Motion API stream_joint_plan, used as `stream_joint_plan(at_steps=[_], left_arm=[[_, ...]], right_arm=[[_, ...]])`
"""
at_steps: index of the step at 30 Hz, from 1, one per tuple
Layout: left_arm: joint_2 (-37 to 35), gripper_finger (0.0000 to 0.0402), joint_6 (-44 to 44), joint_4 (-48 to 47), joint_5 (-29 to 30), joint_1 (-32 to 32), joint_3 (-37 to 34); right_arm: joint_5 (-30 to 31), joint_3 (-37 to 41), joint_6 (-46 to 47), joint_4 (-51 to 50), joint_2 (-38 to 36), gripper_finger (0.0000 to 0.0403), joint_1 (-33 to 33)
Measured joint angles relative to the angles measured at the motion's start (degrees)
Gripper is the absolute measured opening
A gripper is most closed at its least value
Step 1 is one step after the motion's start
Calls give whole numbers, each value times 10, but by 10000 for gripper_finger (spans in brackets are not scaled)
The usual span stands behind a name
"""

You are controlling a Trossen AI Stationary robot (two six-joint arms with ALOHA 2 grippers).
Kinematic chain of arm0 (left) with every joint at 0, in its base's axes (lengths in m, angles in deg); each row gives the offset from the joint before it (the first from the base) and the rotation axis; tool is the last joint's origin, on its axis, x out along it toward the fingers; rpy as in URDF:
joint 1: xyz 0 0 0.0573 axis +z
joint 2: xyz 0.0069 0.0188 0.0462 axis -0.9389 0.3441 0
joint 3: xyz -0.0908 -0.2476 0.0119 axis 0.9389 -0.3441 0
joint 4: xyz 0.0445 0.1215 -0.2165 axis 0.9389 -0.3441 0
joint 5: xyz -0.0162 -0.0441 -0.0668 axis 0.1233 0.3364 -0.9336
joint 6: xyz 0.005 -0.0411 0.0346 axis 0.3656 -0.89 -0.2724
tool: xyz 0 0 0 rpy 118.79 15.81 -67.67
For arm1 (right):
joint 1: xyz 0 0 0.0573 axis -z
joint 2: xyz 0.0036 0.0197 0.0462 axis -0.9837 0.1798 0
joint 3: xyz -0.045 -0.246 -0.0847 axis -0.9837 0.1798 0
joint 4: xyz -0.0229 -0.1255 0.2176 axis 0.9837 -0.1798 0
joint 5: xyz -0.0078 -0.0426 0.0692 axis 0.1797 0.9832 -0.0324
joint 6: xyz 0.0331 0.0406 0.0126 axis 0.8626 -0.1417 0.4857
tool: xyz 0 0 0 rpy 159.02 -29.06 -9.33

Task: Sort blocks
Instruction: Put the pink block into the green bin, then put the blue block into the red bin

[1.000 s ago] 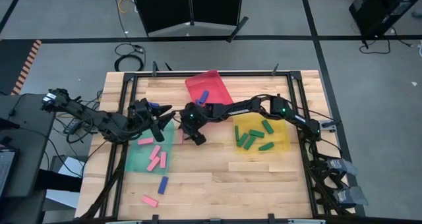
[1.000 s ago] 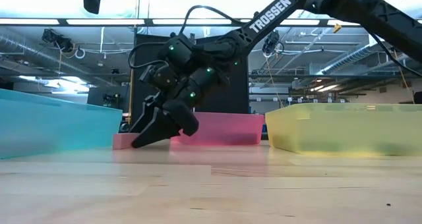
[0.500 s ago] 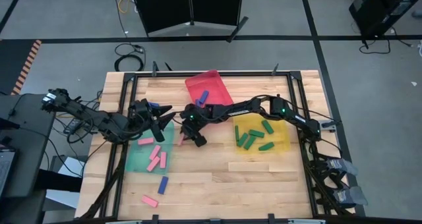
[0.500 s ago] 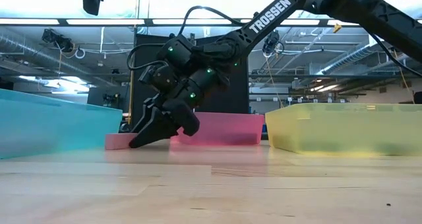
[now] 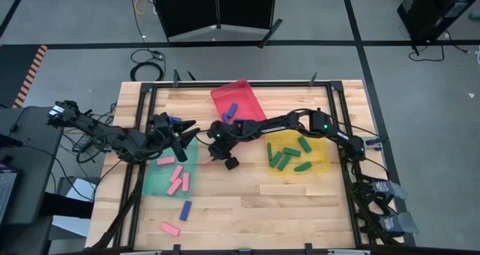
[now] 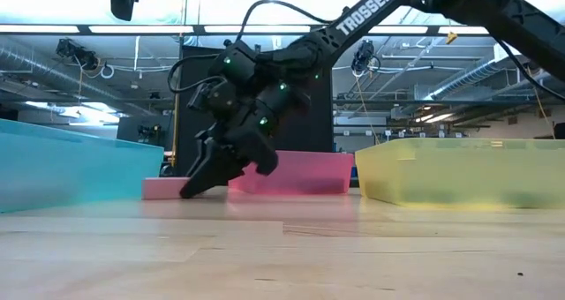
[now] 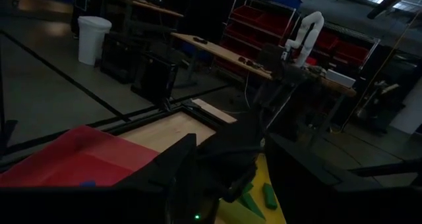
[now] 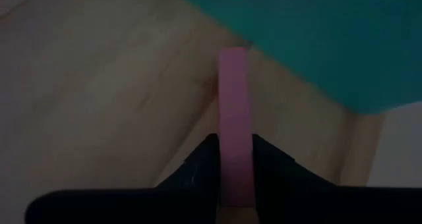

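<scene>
A pink block [image 5: 203,158] lies flat on the wooden table just right of the green tray [image 5: 154,186]. My right gripper [image 6: 196,187] is shut on it, reaching in from the right. My left gripper [image 5: 184,144] hovers open over the green tray's far right corner with nothing showing between its fingers. Four pink blocks [image 5: 178,180] lie in the green tray. A blue block [image 5: 231,109] lies in the red tray [image 5: 244,97]. Several green blocks [image 5: 289,154] lie in the yellow tray [image 5: 321,163]. My right gripper pinches the pink block's two long sides near one end [image 8: 235,159] between its two fingers [image 8: 206,159]. The fingers slant down from the table's right side and lie along the block. The block runs on past the fingertips toward the green tray, its free end [image 6: 159,189] on the table.
A blue block [image 5: 185,209] and a pink block [image 5: 170,228] lie loose on the wood near the table's near left corner. A black frame [image 5: 142,105] runs around the table. Bare wood lies in the near middle and right.
My right gripper has shut on the pink block at the table top and has turned a little at the wrist. The block has shifted slightly toward the green tray and still lies on the wood.
</scene>
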Motion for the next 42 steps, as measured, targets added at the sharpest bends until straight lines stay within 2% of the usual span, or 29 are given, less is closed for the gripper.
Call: stream_joint_plan(at_steps=[5, 9, 11, 14, 19, 22, 29, 31, 38, 42], left_arm=[[0, 187, -4, -2, 0, 0, 0], [0, 187, -4, 4, 0, 0, 0], [0, 187, -1, 12, 0, 0, 0], [0, 187, 11, 40, 0, 0, 0], [-1, 187, 60, 105, -4, 0, 0], [-1, 187, 63, 111, -16, 0, 0], [-1, 187, 59, 108, -17, 0, 0], [-1, 187, 59, 105, -18, 0, 0], [-1, 187, 57, 98, -18, 0, 0], [-1, 187, 56, 96, -43, -1, 0]], right_arm=[[7, 1, -24, -70, -35, 68, -11], [11, 1, -27, -77, -75, 68, -27], [28, 1, -25, -44, -87, 68, -40], [91, 0, -21, 53, -89, 68, -61], [134, -1, 3, 239, -49, 68, -82], [152, -1, 20, 302, -14, 68, -84], [164, -56, 60, 314, 46, 70, -85], [164, -63, 54, 316, 47, 92, -89], [168, -67, 50, 327, 47, 214, -92], [179, -66, 63, 306, 36, 249, -88]])
